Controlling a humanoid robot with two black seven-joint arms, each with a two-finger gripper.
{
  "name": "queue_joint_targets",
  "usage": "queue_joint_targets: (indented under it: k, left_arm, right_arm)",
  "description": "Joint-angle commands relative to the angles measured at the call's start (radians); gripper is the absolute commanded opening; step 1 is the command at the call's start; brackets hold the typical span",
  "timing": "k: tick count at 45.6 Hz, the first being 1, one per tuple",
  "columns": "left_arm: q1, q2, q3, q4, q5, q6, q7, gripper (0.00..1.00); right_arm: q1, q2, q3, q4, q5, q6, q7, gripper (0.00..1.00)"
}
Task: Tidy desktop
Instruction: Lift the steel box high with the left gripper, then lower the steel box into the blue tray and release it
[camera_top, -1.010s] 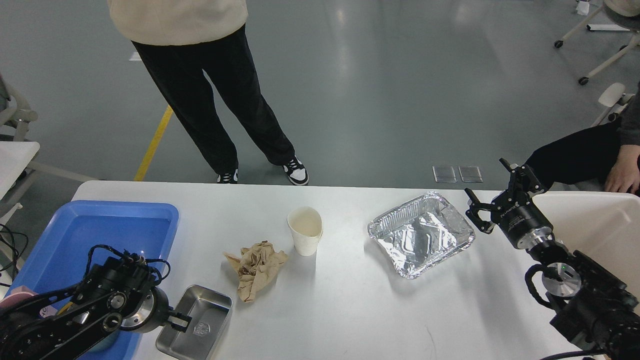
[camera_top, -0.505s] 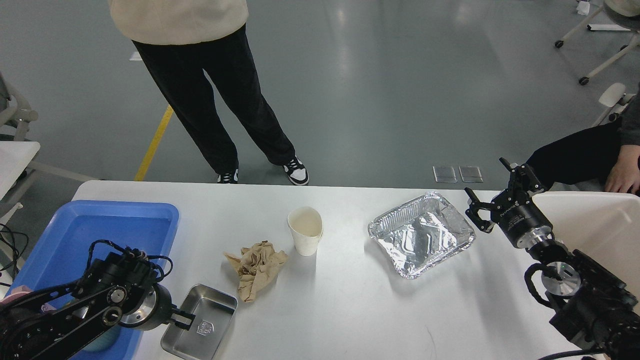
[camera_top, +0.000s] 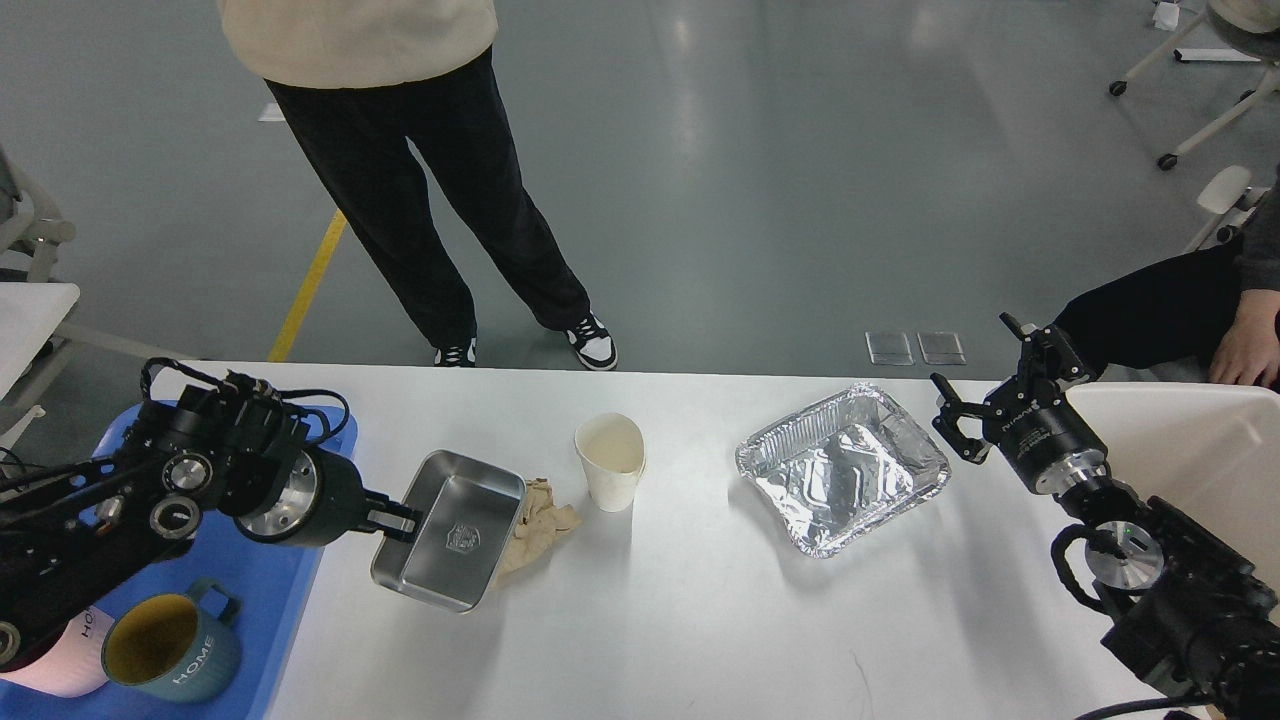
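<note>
The white desktop (camera_top: 700, 620) fills the lower view. My left gripper (camera_top: 398, 522) is shut on the left rim of a steel tray (camera_top: 452, 540) and holds it lifted above the desktop, partly over a crumpled brown paper (camera_top: 535, 525). A white paper cup (camera_top: 611, 461) stands upright at the middle. A foil tray (camera_top: 842, 468) lies to the right. My right gripper (camera_top: 985, 380) is open and empty, just right of the foil tray near the far edge.
A blue plastic tray (camera_top: 270, 600) at the left holds a teal mug (camera_top: 170, 652) and a pink-white mug (camera_top: 55, 660). A cream-white bin (camera_top: 1190, 450) stands at the right. One person stands behind the table, another sits at the far right.
My left gripper has lifted the steel tray up and away from the near edge, toward the brown paper. The mugs in the blue tray now show. The right arm has not moved.
</note>
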Motion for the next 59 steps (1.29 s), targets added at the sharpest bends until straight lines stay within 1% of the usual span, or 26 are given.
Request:
queue_joint_targets:
  k: [1, 4, 8, 16, 20, 28, 34, 37, 40, 43, 46, 47, 50, 55, 57, 59]
  left_arm:
    - [-0.071, 0.008, -0.061, -0.014, -0.084, 0.0, 0.034, 0.0]
    - [-0.103, 0.011, -0.106, -0.015, -0.117, 0.0, 0.048, 0.0]
    - [-0.168, 0.031, -0.15, -0.014, -0.168, 0.0, 0.054, 0.0]
    - [-0.346, 0.123, -0.143, -0.009, -0.341, 0.0, 0.065, 0.0]
    - [-0.406, 0.164, -0.138, -0.006, -0.409, 0.0, 0.065, 0.0]
    - [-0.458, 0.207, -0.134, -0.006, -0.458, 0.0, 0.067, 0.0]
    - [-0.45, 0.253, -0.131, -0.004, -0.475, 0.0, 0.068, 0.0]
    - [-0.438, 0.284, -0.132, 0.018, -0.475, 0.0, 0.067, 0.0]
    - [-0.392, 0.318, -0.143, 0.069, -0.478, 0.0, 0.065, 0.0]
    - [-0.343, 0.345, -0.152, 0.156, -0.478, 0.0, 0.056, 0.0]
    - [-0.312, 0.35, -0.183, 0.27, -0.475, 0.0, 0.05, 0.0]
    - [-0.301, 0.348, -0.201, 0.328, -0.475, 0.0, 0.048, 0.0]
    - [-0.272, 0.338, -0.239, 0.454, -0.466, 0.0, 0.045, 0.0]
    - [-0.223, 0.299, -0.295, 0.618, -0.443, 0.0, 0.04, 0.0]
    - [-0.208, 0.286, -0.315, 0.664, -0.417, 0.0, 0.03, 0.0]
    - [-0.189, 0.278, -0.328, 0.709, -0.378, 0.0, 0.002, 0.0]
  right_arm:
    - [0.001, -0.001, -0.002, 0.0, 0.0, 0.001, 0.0, 1.0]
    - [0.001, -0.001, -0.003, 0.0, 0.0, 0.0, 0.0, 1.0]
    - [0.003, -0.003, -0.003, 0.0, 0.0, 0.0, 0.0, 1.0]
    - [0.004, -0.001, -0.014, 0.0, 0.0, -0.003, 0.0, 1.0]
    - [0.004, 0.0, -0.014, 0.0, 0.0, -0.005, 0.0, 1.0]
    - [0.007, 0.002, -0.016, 0.0, 0.0, -0.005, 0.0, 1.0]
    - [0.007, 0.002, -0.017, 0.002, -0.003, -0.005, -0.002, 1.0]
    - [0.007, 0.002, -0.017, 0.002, -0.003, -0.005, -0.002, 1.0]
    - [0.007, 0.002, -0.017, 0.002, -0.006, -0.005, -0.002, 1.0]
    - [0.009, 0.002, -0.017, 0.002, -0.011, -0.005, -0.002, 1.0]
    - [0.007, 0.002, -0.017, 0.002, -0.017, -0.005, -0.002, 1.0]
    - [0.007, 0.002, -0.017, 0.002, -0.017, -0.005, -0.002, 1.0]
    - [0.007, 0.002, -0.017, 0.002, -0.017, -0.005, -0.002, 1.0]
    - [0.006, 0.005, -0.017, 0.002, -0.018, -0.005, -0.002, 1.0]
    - [0.006, 0.006, -0.017, 0.002, -0.018, -0.005, -0.002, 1.0]
    - [0.006, 0.006, -0.017, 0.002, -0.018, -0.005, -0.002, 1.0]
